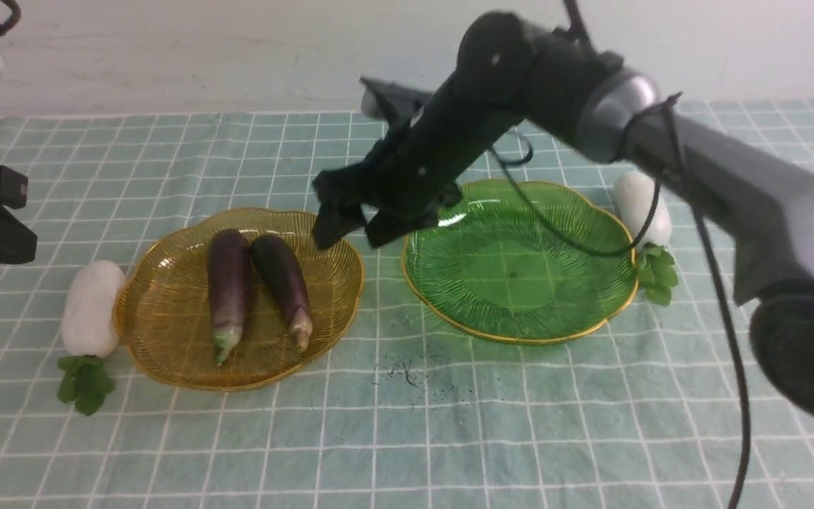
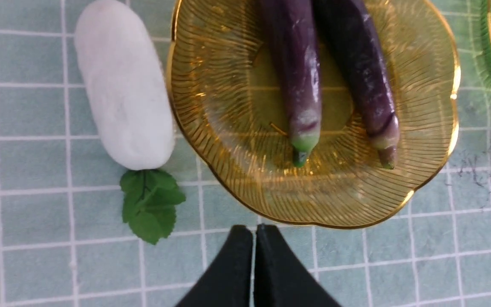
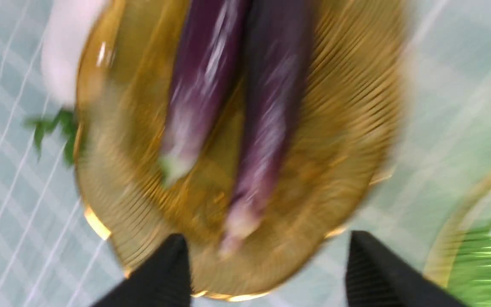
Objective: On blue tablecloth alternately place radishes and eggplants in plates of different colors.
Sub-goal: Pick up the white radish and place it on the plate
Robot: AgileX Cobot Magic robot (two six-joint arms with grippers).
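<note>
Two purple eggplants [image 1: 229, 286] [image 1: 283, 283] lie side by side in the amber plate [image 1: 167, 311]. The green plate [image 1: 520, 261] to its right holds nothing. One white radish [image 1: 91, 305] lies on the cloth left of the amber plate, the other radish [image 1: 641, 206] by the green plate's far right rim. My right gripper [image 1: 352, 233] is open and empty, hovering over the amber plate's far right edge; its blurred wrist view shows the eggplants [image 3: 267, 128] past the fingertips [image 3: 168, 264]. My left gripper [image 2: 254, 232] is shut and empty, above the cloth short of the amber plate [image 2: 424, 106].
The pale teal gridded tablecloth [image 1: 449, 438] covers the table. A dark smudge [image 1: 403, 371] marks the cloth in front of the plates. The right arm [image 1: 697, 162] stretches across above the green plate. A white wall [image 1: 202, 49] stands behind.
</note>
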